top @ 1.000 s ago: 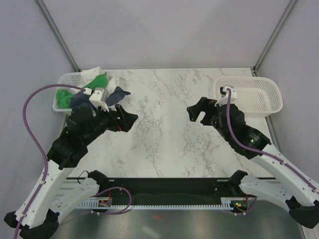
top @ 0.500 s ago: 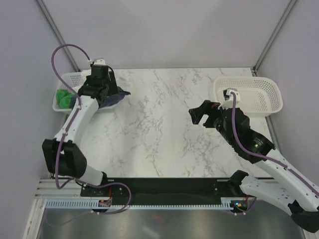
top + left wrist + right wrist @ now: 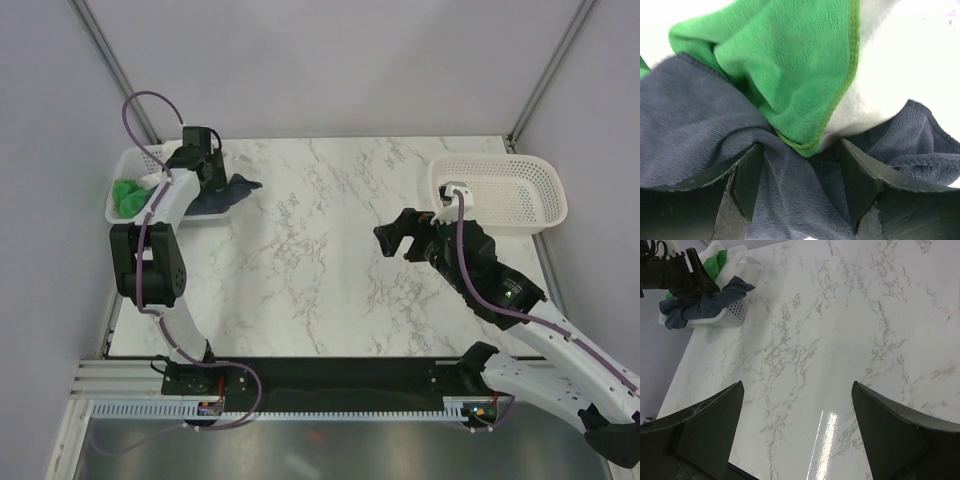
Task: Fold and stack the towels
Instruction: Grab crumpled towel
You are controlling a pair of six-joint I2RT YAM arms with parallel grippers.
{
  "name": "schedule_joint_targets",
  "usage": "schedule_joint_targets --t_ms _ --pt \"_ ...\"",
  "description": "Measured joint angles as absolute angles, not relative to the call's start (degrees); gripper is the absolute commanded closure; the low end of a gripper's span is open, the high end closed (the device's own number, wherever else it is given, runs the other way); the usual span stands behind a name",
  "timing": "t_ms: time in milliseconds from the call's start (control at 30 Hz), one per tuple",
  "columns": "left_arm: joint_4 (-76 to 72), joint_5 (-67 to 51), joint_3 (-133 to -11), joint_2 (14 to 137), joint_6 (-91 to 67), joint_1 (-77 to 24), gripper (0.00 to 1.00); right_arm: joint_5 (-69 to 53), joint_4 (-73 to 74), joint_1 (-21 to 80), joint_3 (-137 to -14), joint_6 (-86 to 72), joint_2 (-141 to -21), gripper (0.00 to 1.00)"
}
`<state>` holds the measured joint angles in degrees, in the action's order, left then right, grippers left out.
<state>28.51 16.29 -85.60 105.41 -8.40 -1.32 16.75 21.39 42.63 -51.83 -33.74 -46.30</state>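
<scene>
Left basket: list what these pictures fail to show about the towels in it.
1. Left wrist view: too close. The cream towel, green towel and navy towel all run off the edges, so their folds are unclear.
2. Top view: the left arm covers the middle of the basket, hiding most of the pile.
3. Right wrist view: the basket is far and small with the left arm in front, so the towel layering is unreadable.

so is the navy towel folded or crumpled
Crumpled: the navy towel lies wrinkled under the green towel, spilling over the basket.
</scene>
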Motion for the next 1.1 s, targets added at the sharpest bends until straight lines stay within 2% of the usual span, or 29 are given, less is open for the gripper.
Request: schedule_joint_targets --t_ms 200,333,533,567,667,800,900,933,967,1033,1100 --pt "28.6 14.9 -89.5 104.5 -6.5 -1.7 0.23 16.7 21.1 42.6 -51.5 -32.1 -48.1 0.03" --pt "28.6 14.3 -91.0 100.9 -6.3 -2.8 0.25 16.6 21.0 42.6 -51.3 -31.5 -49.3 0.03" --pt "27.7 15.0 -95.0 102.6 -4.8 -3.1 0.37 16.6 21.0 42.6 -51.2 -31.4 -50.1 0.03" --pt "27.5 15.1 -95.1 103.8 -4.6 -3.1 0.44 16.6 21.0 42.6 -51.2 -31.2 -50.0 0.03" --pt "27.8 15.1 -95.1 107.7 -4.0 -2.8 0.51 16.6 20.9 42.6 -51.1 -31.0 -49.6 0.04" --pt "28.6 15.4 -94.7 111.1 -3.6 -2.7 0.53 17.3 20.9 42.6 -51.0 -30.5 -48.5 0.04" --pt "28.9 16.3 -94.3 111.2 -3.3 -2.6 0.68 17.9 20.7 42.6 -51.0 -30.2 -48.0 0.04" --pt "28.8 16.6 -94.3 111.2 -3.1 -2.6 0.82 18.0 20.6 42.6 -51.0 -30.1 -48.1 0.04" --pt "28.7 16.9 -94.3 111.2 -3.0 -2.6 0.86 18.0 20.6 42.6 -51.0 -30.1 -48.1 0.04" --pt "28.8 17.5 -94.3 111.2 -2.5 -2.6 0.91 18.0 20.6 42.6 -51.0 -30.1 -48.2 0.04" --pt "28.8 18.0 -94.5 111.2 -2.2 -2.6 0.91 18.0 20.6 42.6 -51.0 -30.1 -48.4 0.04"
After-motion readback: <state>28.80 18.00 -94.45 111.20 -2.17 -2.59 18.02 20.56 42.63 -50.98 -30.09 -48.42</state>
